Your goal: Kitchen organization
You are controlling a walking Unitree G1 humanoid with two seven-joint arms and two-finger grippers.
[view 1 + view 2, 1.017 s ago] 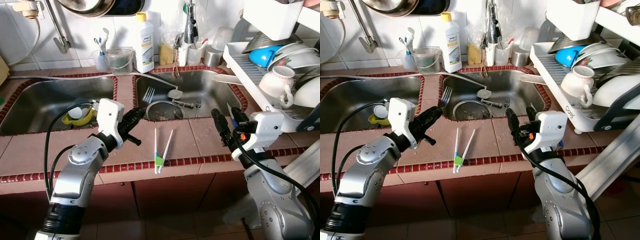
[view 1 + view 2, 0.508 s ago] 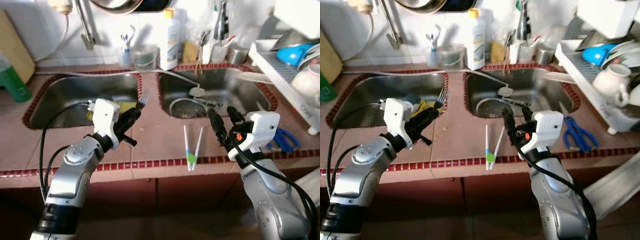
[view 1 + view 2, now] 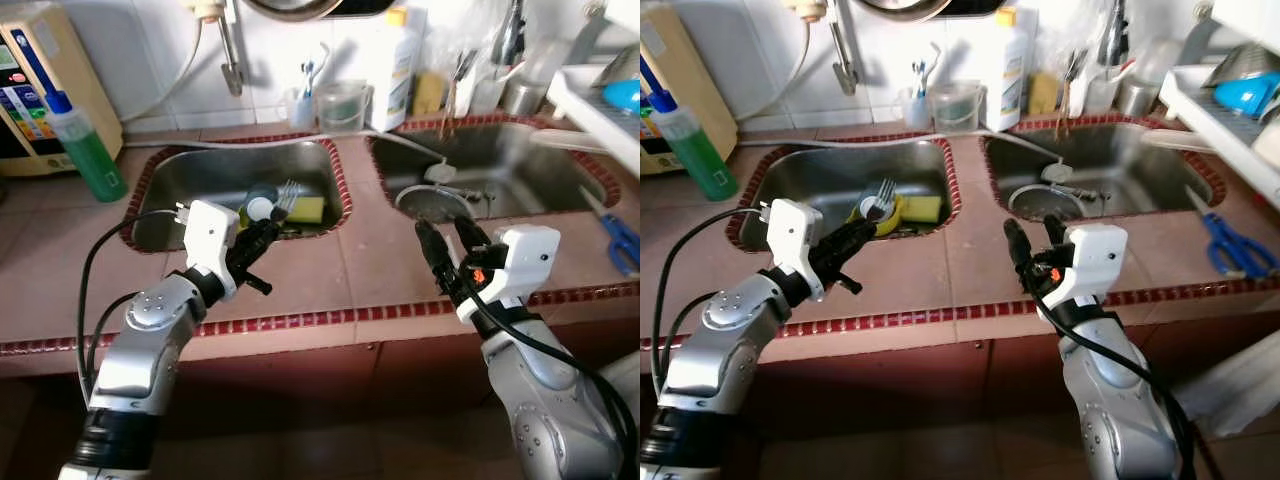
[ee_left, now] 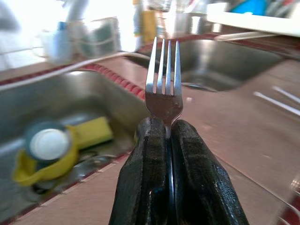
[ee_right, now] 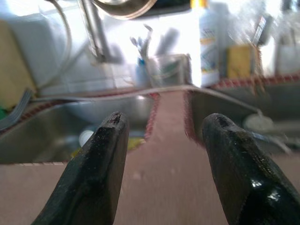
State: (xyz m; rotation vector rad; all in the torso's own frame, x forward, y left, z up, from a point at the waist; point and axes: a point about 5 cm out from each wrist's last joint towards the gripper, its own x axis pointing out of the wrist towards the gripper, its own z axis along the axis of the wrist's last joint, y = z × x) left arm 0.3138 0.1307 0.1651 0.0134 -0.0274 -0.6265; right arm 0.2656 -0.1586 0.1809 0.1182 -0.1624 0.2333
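- Left gripper [image 4: 166,140] clamps the fork [image 4: 164,84] at its neck, centre frame: light, stiff, slippery steel.
- Right gripper [image 5: 161,136]: fingers spread, empty.

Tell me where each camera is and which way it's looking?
Left and right eye views: on the head, looking down at the counter and two sinks; both arms show.
Left wrist view: on the left wrist, looking along the left gripper, jaws shut on a fork, toward the sinks.
Right wrist view: on the right wrist, looking between the right gripper's open jaws at the sinks.
Shared: the yellow sponge.
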